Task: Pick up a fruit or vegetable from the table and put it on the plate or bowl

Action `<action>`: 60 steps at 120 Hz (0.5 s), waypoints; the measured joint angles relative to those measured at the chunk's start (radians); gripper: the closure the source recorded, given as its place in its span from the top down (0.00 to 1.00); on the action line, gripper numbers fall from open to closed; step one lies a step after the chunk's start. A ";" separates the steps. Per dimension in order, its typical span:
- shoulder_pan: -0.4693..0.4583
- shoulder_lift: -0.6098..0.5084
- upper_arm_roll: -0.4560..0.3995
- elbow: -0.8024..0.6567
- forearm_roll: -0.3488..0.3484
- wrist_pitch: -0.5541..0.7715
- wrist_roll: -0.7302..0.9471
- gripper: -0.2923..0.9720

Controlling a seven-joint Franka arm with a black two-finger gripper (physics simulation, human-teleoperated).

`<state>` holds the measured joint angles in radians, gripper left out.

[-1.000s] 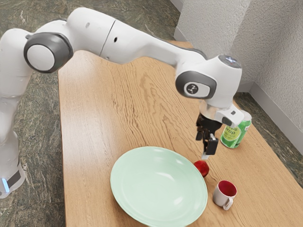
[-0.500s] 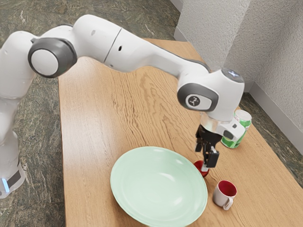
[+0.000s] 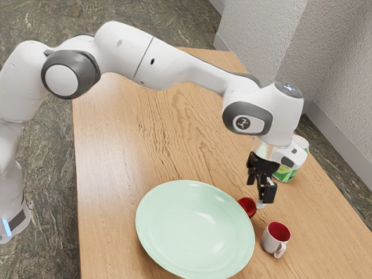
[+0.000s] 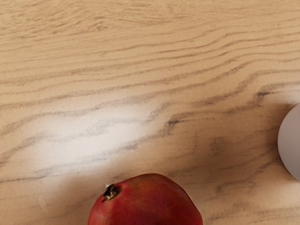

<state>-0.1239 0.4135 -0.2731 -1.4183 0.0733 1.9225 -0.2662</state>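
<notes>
A red pomegranate (image 3: 247,205) lies on the wooden table, just off the exterior view's right rim of the pale green plate (image 3: 195,228). My gripper (image 3: 262,199) hangs open just above the table, a little to the exterior view's right of the fruit, with nothing between its fingers. In the wrist view the pomegranate (image 4: 145,201) sits close under my hand, its dark calyx turned up.
A white mug (image 3: 275,238) with a red inside stands to the exterior view's right of the plate, close to the fruit; its rim (image 4: 291,140) edges into the wrist view. A green can (image 3: 292,162) stands behind my hand. The table's edge runs near the can.
My hand came down toward the pomegranate, then shifted toward the exterior view's right, off the fruit. The pomegranate, plate, mug and can have stayed put.
</notes>
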 joint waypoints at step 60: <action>0.003 0.049 0.000 -0.021 -0.001 0.002 -0.008 0.77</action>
<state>-0.1211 0.4630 -0.2733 -1.4391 0.0721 1.9242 -0.2737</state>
